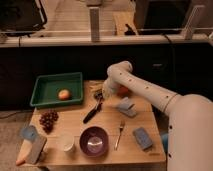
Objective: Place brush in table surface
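Bench: brush lies on bare wood, middle toward back edge, handle slanting to front-left corner. Pincer low at brush's upper end; not gripping; how wide it stands, cannot tell. Step, likely: getting ready to grasp the brush. Next: bring the fingers to the brush's upper end and close. Count: one green tray, one purple bowl, one brush, one fork.

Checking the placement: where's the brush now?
Camera view: the brush lies on the table surface, right of the green tray, behind the purple bowl, end effector above its far end.
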Tool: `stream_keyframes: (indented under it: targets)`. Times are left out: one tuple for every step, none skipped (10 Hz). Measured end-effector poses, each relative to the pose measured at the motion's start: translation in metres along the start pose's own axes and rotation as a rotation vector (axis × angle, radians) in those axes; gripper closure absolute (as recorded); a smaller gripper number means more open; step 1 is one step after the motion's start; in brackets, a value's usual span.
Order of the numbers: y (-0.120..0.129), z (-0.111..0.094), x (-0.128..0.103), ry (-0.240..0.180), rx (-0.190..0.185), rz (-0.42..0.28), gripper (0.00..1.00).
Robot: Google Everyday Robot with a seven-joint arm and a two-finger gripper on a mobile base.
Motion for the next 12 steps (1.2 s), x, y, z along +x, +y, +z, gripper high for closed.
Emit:
stream_keyframes:
  targets:
    - [-0.001,-0.003,-0.005,-0.005,0.010,-0.012,0.22]
    - [0.000,-0.006,-0.010,-0.009,0.011,-0.026,0.20]
    - [0.002,-0.005,-0.016,-0.015,0.002,-0.046,0.20]
    - [0.003,-0.004,-0.021,-0.019,-0.006,-0.064,0.20]
    - [0.004,-0.003,-0.025,-0.020,-0.013,-0.080,0.20]
    - [0.005,-0.001,-0.027,-0.020,-0.020,-0.097,0.20]
    - [0.006,0.001,-0.028,-0.017,-0.026,-0.109,0.20]
    - [0.006,0.006,-0.028,-0.009,-0.038,-0.123,0.20]
    - [0.007,0.011,-0.028,0.000,-0.060,-0.143,0.20]
    - [0.007,0.020,-0.029,0.010,-0.096,-0.170,0.20]
    - [0.007,0.027,-0.030,0.014,-0.121,-0.188,0.20]
    - [0.008,0.030,-0.028,0.023,-0.139,-0.201,0.20]
